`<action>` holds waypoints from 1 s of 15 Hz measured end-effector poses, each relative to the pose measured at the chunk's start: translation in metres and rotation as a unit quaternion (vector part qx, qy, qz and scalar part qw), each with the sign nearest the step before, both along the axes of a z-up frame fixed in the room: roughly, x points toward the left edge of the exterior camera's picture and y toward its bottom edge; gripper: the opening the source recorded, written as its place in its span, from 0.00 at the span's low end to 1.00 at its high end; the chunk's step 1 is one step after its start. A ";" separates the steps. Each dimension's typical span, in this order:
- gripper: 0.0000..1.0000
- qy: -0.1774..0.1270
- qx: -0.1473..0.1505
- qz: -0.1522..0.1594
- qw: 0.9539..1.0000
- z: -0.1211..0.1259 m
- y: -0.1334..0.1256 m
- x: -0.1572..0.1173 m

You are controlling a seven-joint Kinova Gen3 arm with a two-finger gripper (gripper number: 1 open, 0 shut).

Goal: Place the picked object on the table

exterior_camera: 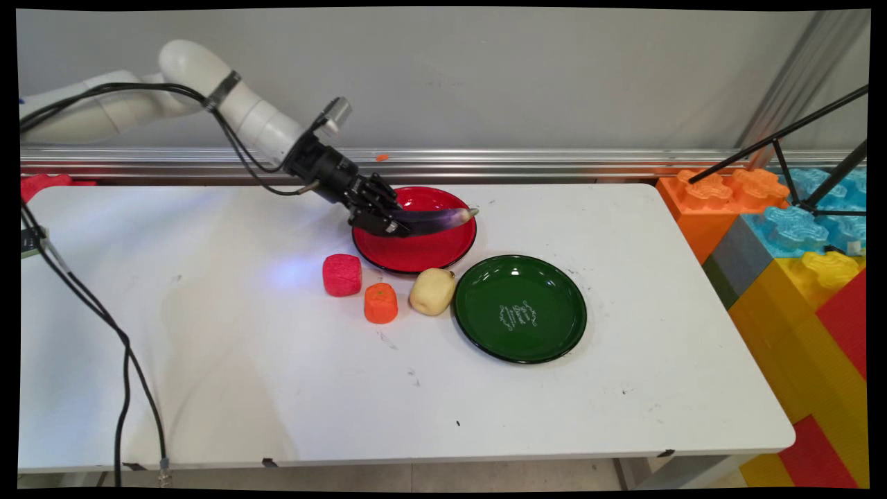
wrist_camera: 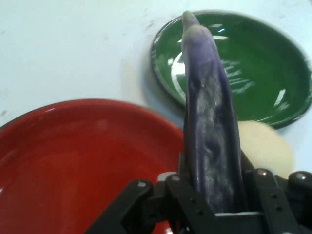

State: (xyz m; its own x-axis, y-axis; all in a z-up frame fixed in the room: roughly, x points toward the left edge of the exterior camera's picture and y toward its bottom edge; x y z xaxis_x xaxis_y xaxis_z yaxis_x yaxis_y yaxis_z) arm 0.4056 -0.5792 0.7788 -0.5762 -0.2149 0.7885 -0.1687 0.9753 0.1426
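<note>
**Gripper holding a purple eggplant over a red plate**

Main view. The gripper (exterior_camera: 389, 220) reaches in from 10 o'clock and is closed on the thick end of a purple eggplant (exterior_camera: 438, 219), which sticks out toward 3 o'clock, roughly level, above the red plate (exterior_camera: 443, 260). The eggplant's pale tip reaches the plate's rim at 3 o'clock. Whether the eggplant touches the plate cannot be told. The red plate carries nothing else that shows. A green plate (exterior_camera: 547, 339) lies just beside it at 4 o'clock; its dish shows only white lettering. 3 foam pieces sit in a row at the red plate's 6 to 8 o'clock side: a red block (exterior_camera: 341, 274), an orange block (exterior_camera: 380, 303) and a pale yellow potato (exterior_camera: 432, 291), the potato just beside the green plate's rim. The white table (exterior_camera: 208, 360) has wide bare surface toward 6 and 9 o'clock. Its far edge meets a metal rail (exterior_camera: 554, 161); at 3 o'clock, off the table's right edge, stands a stack of large toy bricks (exterior_camera: 797, 277). Black cables (exterior_camera: 104, 326) hang over the left edge.

Hand view. The 2 fingers clamp the eggplant (wrist_camera: 212, 131) at the bottom edge; it runs up toward 12 o'clock. The red plate (wrist_camera: 73, 161) fills the 8 o'clock area. The green plate (wrist_camera: 263, 68) lies behind the eggplant's tip at 1 o'clock, and the potato (wrist_camera: 268, 146) shows at 4 o'clock.
</note>
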 end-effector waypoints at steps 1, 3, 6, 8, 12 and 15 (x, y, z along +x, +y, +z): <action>0.00 0.007 0.001 -0.007 1.000 0.005 0.007 0.002; 0.00 0.020 0.003 -0.019 1.000 0.013 0.020 0.007; 0.00 0.034 0.005 -0.041 0.999 0.022 0.040 0.017; 0.00 0.038 0.007 -0.054 0.998 0.025 0.053 0.026; 0.00 0.041 0.012 -0.079 0.996 0.023 0.076 0.044; 0.00 0.040 0.014 -0.092 0.995 0.019 0.088 0.054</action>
